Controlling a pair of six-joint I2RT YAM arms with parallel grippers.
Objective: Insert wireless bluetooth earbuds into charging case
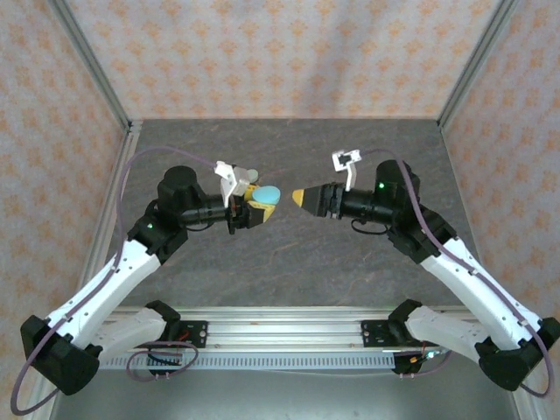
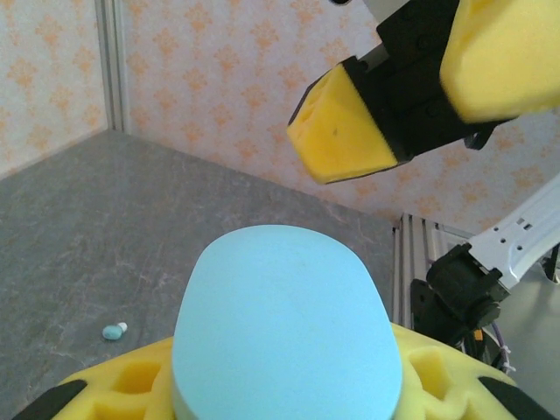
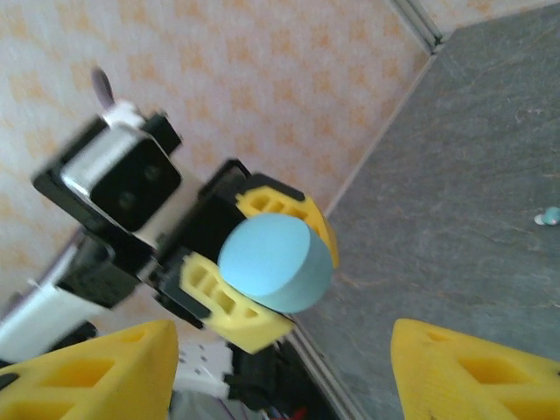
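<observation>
There are two arms, the left arm (image 1: pixel 114 271) and the right arm (image 1: pixel 464 262). Each arm carries one gripper, so there are two: the left gripper (image 1: pixel 261 203) and the right gripper (image 1: pixel 300 197). Each gripper has two yellow foam fingers (image 3: pixel 96 372), which makes four fingers in total. There is one light blue oval charging case (image 2: pixel 284 324), between the fingers of the left gripper. One tiny pale earbud (image 2: pixel 114 331) can be counted on the table (image 2: pixel 70 227), below the left gripper and a little to its side.

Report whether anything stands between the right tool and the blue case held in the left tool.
Nothing visible does. The right tool, open, faces the blue case gripped by the left tool, with only open air in the gap between them.
</observation>
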